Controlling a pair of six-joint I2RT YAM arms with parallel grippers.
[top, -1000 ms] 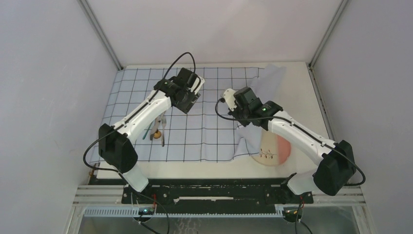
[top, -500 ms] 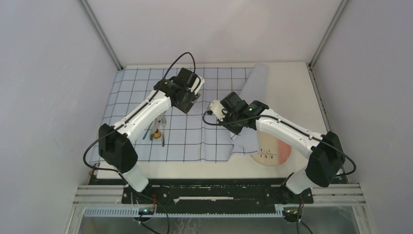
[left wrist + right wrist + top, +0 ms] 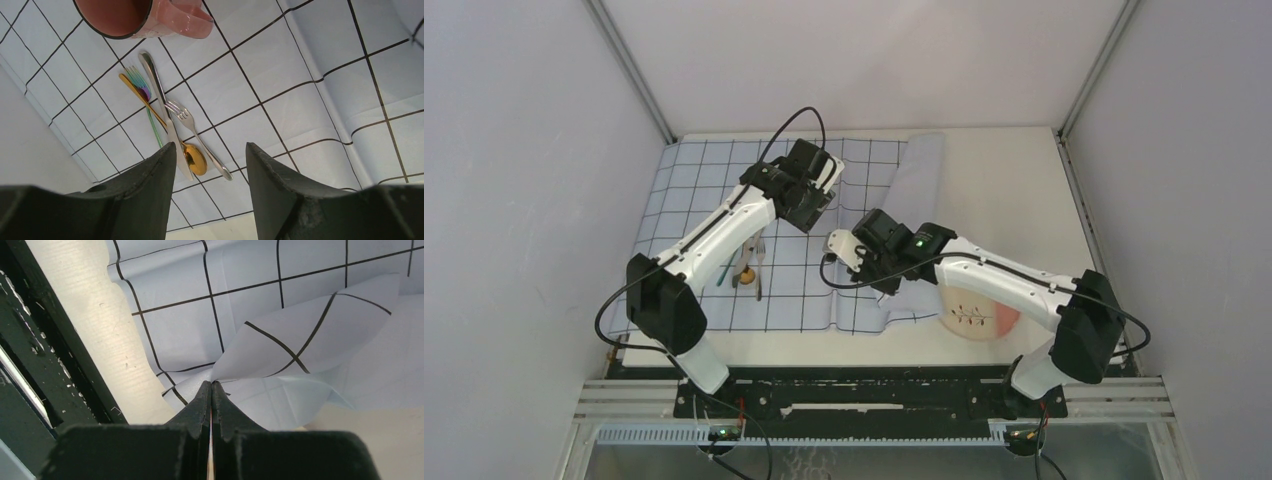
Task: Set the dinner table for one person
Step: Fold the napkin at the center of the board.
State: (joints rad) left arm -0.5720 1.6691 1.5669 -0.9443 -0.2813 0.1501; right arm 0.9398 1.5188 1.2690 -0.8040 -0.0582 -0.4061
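Right gripper (image 3: 210, 385): jaws together, pinching fold of gridded cloth (image 3: 694, 190) near its front right corner; cloth's right side doubled over. Left gripper (image 3: 210, 147): jaws apart, empty, above cloth, over cutlery (image 3: 170, 125) and pink mug (image 3: 170, 20). Dinner table (image 3: 1024, 180) beneath cloth, bare at right. Plate (image 3: 989, 322) on table under right arm.

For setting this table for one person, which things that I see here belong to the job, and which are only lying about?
Belong to the job: dinner table; gridded cloth, pinched by the right gripper; plate; pink mug; cutlery.
Not part of it, rig only: black mounting rail; grey enclosure walls.
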